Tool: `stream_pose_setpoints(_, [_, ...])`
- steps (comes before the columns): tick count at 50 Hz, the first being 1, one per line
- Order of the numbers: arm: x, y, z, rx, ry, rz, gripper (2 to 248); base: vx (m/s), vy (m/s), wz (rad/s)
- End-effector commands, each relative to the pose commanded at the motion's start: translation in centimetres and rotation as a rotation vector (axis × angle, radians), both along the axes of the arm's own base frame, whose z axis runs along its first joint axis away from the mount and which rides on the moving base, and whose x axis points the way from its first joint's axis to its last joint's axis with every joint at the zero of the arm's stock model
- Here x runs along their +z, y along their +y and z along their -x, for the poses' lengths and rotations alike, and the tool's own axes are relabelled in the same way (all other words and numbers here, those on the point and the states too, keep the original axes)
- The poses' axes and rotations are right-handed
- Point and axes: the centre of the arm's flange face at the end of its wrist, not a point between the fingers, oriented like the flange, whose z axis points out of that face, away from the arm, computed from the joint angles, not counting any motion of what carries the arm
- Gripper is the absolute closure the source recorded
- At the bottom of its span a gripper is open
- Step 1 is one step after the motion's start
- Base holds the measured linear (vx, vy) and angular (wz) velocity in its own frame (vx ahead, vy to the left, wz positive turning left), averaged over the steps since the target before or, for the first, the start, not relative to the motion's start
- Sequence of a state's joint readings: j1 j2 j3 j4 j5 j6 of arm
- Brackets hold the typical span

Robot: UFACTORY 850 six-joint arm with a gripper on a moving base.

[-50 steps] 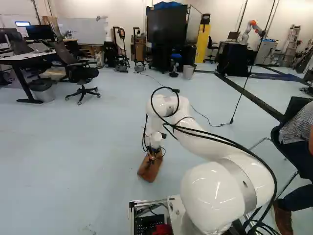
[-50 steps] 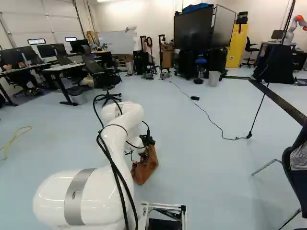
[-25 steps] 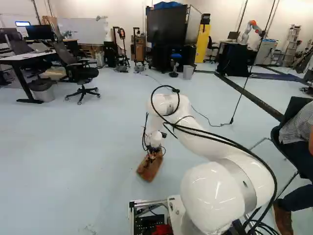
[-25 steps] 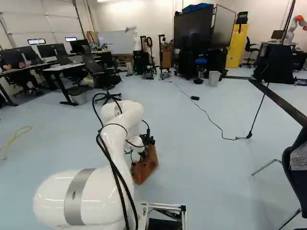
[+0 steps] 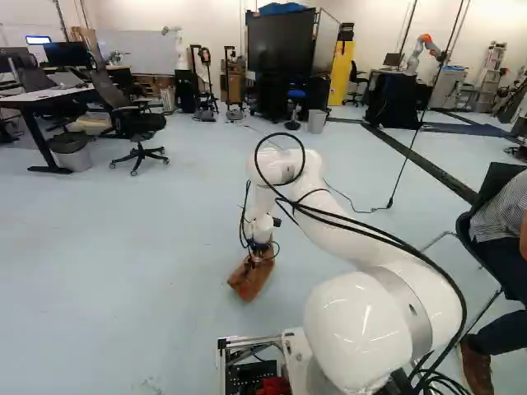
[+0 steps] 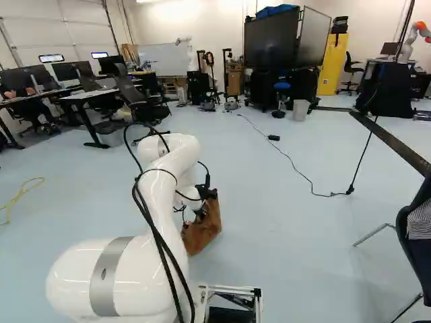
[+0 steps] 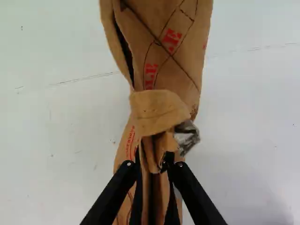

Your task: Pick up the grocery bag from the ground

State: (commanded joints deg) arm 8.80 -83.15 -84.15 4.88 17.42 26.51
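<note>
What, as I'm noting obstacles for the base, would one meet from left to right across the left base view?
Gray wastebasket, wheeled black office chair, brown paper grocery bag, light gray bin, yellow cabinet, dark chair near the right edge.

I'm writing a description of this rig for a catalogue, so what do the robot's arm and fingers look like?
The arm is glossy white with bulky, rounded joint housings. A silvery-grey band rings the big housing near its base, and loose black cables loop along its outside. The fingers are black and slim, each built of narrow bars that converge towards the tip.
</note>
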Motion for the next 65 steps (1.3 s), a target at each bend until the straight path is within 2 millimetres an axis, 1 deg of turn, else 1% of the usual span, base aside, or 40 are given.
stream_pose_setpoints(65, [9.7,-0.1,0.5,0.000,-0.033,-0.005,228,0.000,0.000,0.000])
